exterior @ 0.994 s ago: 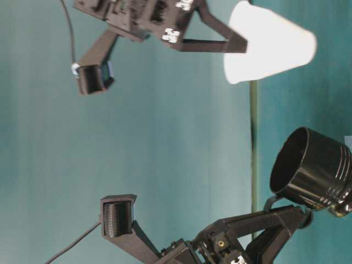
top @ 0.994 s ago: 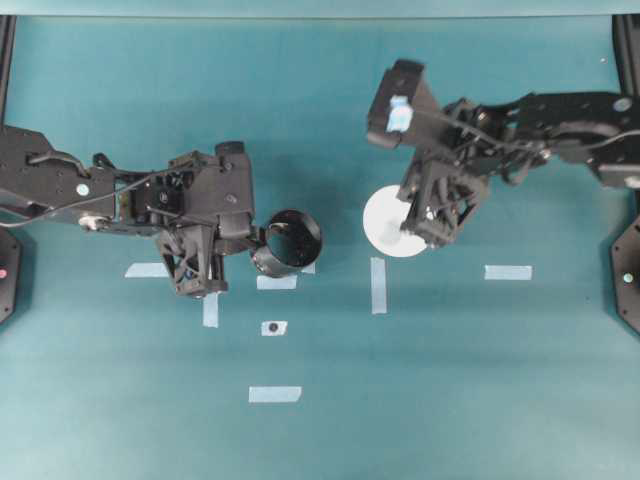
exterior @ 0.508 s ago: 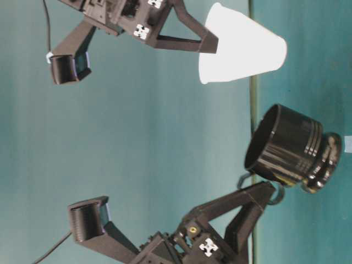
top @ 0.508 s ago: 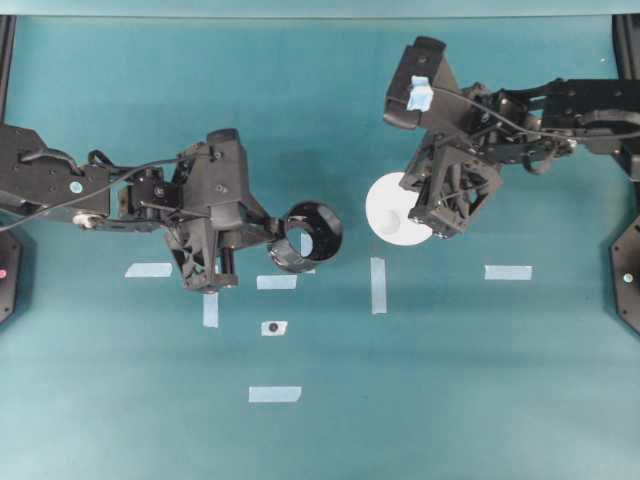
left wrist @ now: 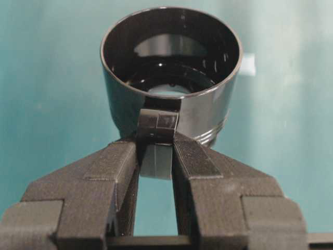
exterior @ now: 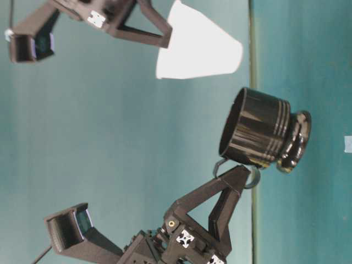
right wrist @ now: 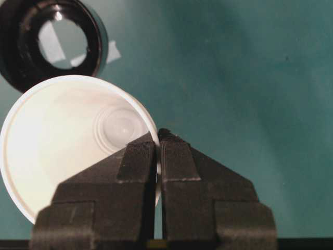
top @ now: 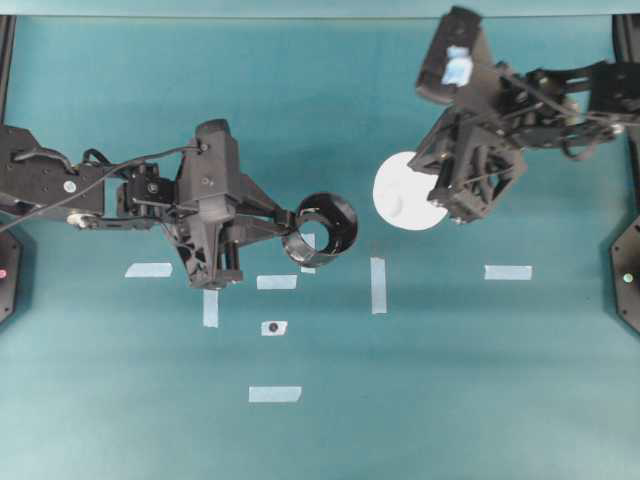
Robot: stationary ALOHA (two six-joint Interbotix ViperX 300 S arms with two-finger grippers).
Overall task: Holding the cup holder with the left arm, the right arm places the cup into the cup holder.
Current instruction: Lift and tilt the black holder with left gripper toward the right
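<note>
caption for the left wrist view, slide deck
Left gripper jaws clamp the cup holder by its side handle, mouth open upward.

1. Even, bright, diffuse lighting; shadows faint.
2. Glare streaks on the glossy holder.
3. Cup interior nearly overexposed.
4. Wrist views: near fingers slightly soft.

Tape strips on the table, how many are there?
8 tape strips: far left, below the left gripper, middle, dotted, lowest, upright, right, partly under the cup holder. More may hide under the cup holder.
</note>
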